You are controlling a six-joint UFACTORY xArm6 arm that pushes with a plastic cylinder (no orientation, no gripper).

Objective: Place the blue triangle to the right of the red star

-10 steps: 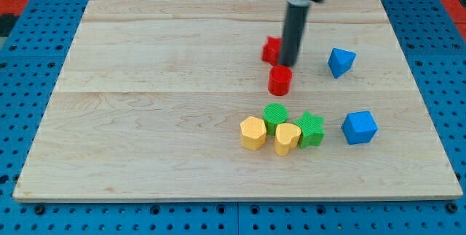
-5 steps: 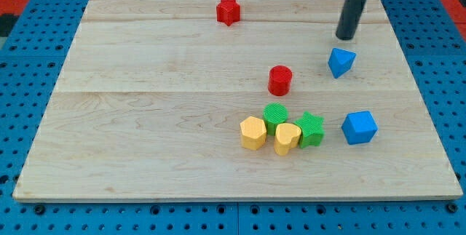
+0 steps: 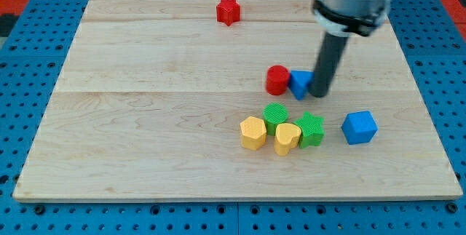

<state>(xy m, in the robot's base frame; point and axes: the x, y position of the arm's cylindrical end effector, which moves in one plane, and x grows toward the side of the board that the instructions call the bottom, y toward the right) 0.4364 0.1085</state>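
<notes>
Nearest the view's bottom, a cluster sits packed together: yellow hexagon (image 3: pixel 253 133), yellow heart (image 3: pixel 287 138), green cylinder (image 3: pixel 276 115) and green star (image 3: pixel 311 129), all ridged, matte blocks; the blue cube (image 3: pixel 359 127) lies at their 3 o'clock. Farther up, my tip (image 3: pixel 320 94) presses the blue triangle (image 3: pixel 299 84) from its 3 o'clock side, shoving it against the red cylinder (image 3: pixel 277 80). I carry no claw, only a smooth dark rod. The red star (image 3: pixel 228 11) waits far off at 11 o'clock on the pale wooden board (image 3: pixel 145 118).
</notes>
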